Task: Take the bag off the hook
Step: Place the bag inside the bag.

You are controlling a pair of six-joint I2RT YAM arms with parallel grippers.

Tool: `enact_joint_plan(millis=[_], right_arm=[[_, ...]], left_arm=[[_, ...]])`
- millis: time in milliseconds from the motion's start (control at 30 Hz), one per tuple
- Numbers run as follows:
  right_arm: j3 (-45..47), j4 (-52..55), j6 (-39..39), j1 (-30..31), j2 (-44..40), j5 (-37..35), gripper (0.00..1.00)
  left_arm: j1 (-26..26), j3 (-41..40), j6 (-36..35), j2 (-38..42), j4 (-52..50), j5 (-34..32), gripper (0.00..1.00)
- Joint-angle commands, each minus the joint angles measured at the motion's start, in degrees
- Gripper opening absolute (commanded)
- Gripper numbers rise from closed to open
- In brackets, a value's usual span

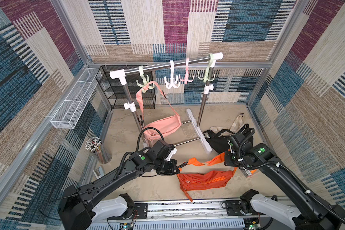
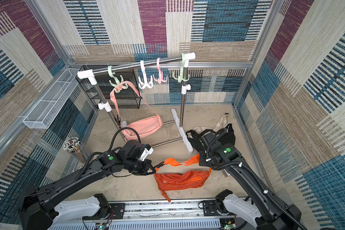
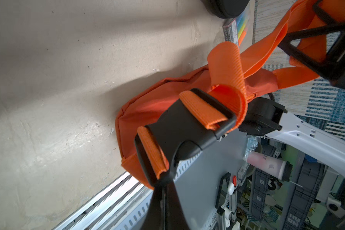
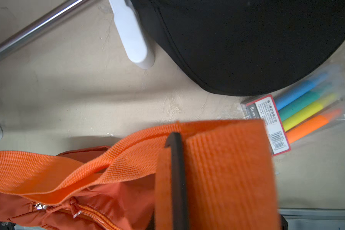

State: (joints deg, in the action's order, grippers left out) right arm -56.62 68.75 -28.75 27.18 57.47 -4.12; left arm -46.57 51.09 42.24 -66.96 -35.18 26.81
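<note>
An orange bag [image 1: 203, 179] [image 2: 179, 180] hangs just above the floor near the front rail, clear of every hook. Its strap [image 1: 205, 162] is stretched above it between both arms. My left gripper [image 1: 178, 169] [image 3: 163, 179] is shut on the end of the black buckle [image 3: 183, 131]. Pinched in my shut right gripper [image 2: 200, 159] [image 4: 175, 151] is the strap's other end, which wraps around the fingers. A pink bag [image 1: 163, 126] hangs by its strap from the pale green hook [image 1: 144, 83] at the rack's left end.
The rack rail [image 1: 163, 64] carries white [image 1: 171, 81], pink [image 1: 185, 77] and green [image 1: 206, 74] empty hooks. A black bag [image 1: 219, 139] and a beige tote [image 1: 237, 122] lie right of the rack's foot. A marker pack [image 4: 299, 113], pen cup [image 1: 97, 148] and mesh shelf [image 1: 108, 89] are nearby.
</note>
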Motion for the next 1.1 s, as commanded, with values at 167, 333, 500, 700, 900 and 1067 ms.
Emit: enact_joint_plan(millis=[167,333,500,700,900,1067], right_arm=[[3.0,-8.0,2.3,-3.4,2.2,0.6,0.0],[5.3,-16.9,4.9,-8.4,3.7,0.8,0.03],[8.0,-27.8,6.9,-13.4,6.2,2.4,0.05],[9.2,-36.2,7.9,-17.3,9.2,3.3,0.08],[10.9,-42.3,10.0,-20.5,12.1,1.7,0.1],[13.6,-47.7,10.6,-24.5,14.5,3.2,0.11]], left_arm=[[-0.1,2.6,-0.3,-4.6,5.0,0.7,0.0],[0.1,4.7,-1.6,-7.9,5.6,-1.4,0.0],[0.3,7.3,-3.1,-12.0,7.0,-2.2,0.0],[1.9,9.6,-4.7,-16.2,8.2,-2.3,0.0],[3.3,10.6,-5.8,-19.4,9.4,-2.5,0.0],[3.7,10.8,-6.2,-22.5,11.3,-3.1,0.04]])
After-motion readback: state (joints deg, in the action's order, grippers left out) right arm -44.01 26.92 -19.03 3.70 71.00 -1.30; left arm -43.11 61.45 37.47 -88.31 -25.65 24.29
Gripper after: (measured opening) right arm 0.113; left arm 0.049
